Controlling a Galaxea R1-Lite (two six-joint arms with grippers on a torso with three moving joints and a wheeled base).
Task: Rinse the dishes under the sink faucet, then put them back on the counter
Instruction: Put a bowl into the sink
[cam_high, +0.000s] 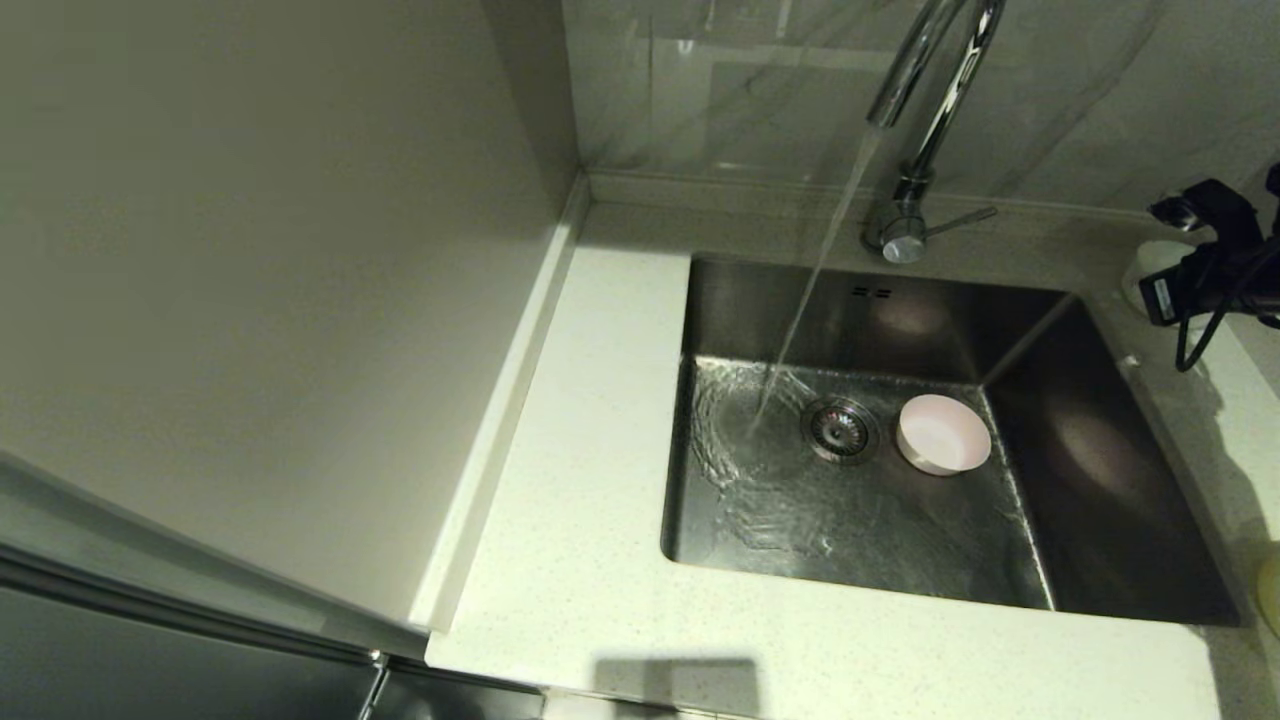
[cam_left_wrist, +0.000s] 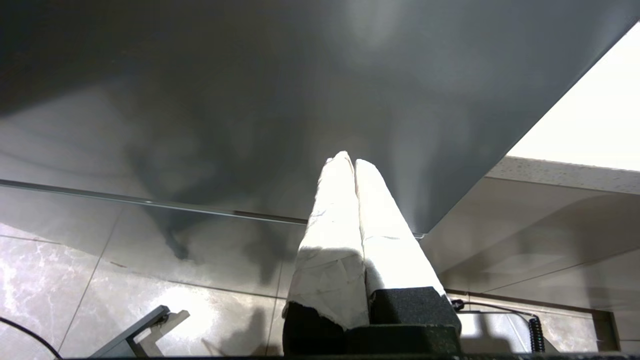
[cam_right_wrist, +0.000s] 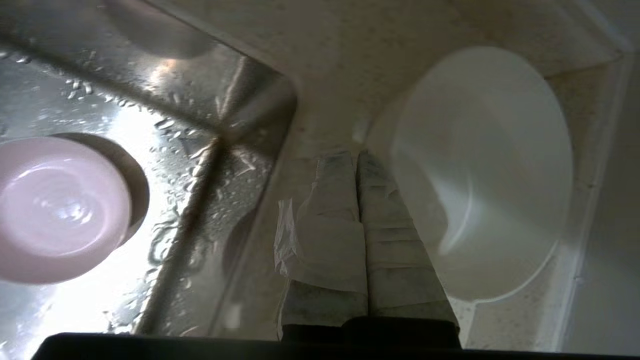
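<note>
Water runs from the chrome faucet (cam_high: 925, 120) into the steel sink (cam_high: 1100, 480). The pale pink bowl (cam_high: 943, 433) (cam_right_wrist: 60, 210) stands upright on the sink floor just right of the drain strainer (cam_high: 840, 430), outside the stream. The white bowl (cam_right_wrist: 480, 170) (cam_high: 1150, 268) sits on the counter (cam_high: 590, 420) at the sink's far right corner. My right gripper (cam_right_wrist: 356, 155) hovers beside its rim, shut with nothing held. A sliver of the pale yellow bowl (cam_high: 1272, 592) shows at the right edge. My left gripper (cam_left_wrist: 350, 160) is shut and empty, down by a dark cabinet front.
The water stream (cam_high: 815, 270) lands left of the strainer. The faucet lever (cam_high: 960, 220) points right. A tall pale wall panel (cam_high: 250, 300) borders the counter on the left. Grey marble-look wall (cam_high: 760, 90) stands behind the sink.
</note>
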